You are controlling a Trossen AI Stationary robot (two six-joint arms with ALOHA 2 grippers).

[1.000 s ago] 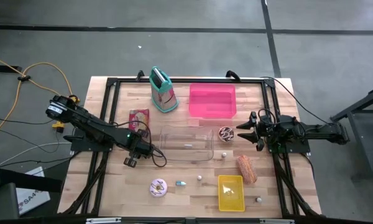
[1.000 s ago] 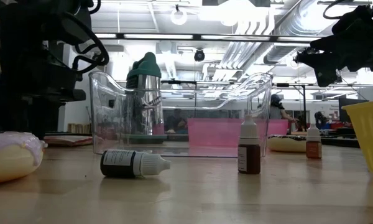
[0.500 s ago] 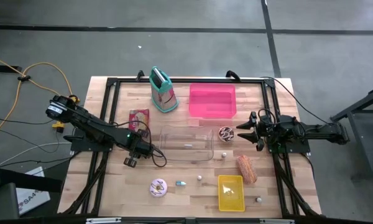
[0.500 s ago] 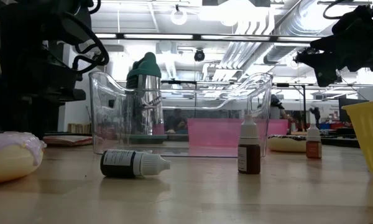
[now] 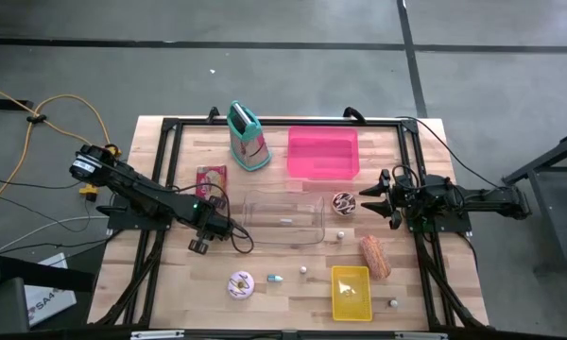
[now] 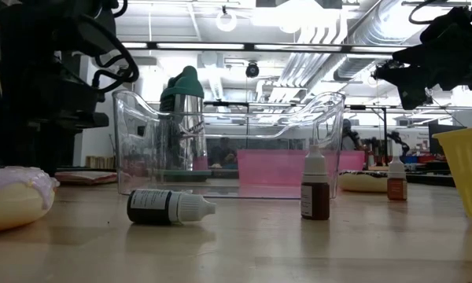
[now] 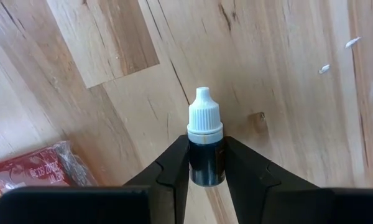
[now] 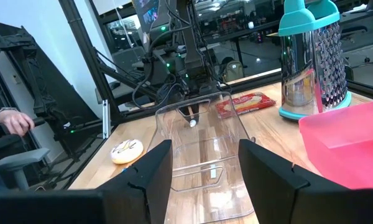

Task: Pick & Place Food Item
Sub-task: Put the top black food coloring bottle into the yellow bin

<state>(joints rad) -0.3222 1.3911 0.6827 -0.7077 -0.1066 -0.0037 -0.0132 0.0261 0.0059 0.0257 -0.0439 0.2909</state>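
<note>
The left gripper [image 7: 206, 163] is clamped on a small dropper bottle [image 7: 206, 146] (cap pointing away from the wrist), just beside the clear bin [image 5: 283, 219]; the right gripper [image 5: 369, 200] hangs half-open, holding nothing, near the chocolate donut [image 5: 344, 201].

Workshop bench under bright lab lights

A teal-topped metal grater [image 5: 249, 140] stands upright near the far edge of the wooden table [image 5: 274, 300]. A yellow cable [image 5: 61, 102] loops across the grey floor beside the bench. Silver ducts [image 6: 330, 43] run along the ceiling, and a person's hand [image 8: 15, 121] shows beside a grey chair [image 8: 22, 165].
</note>
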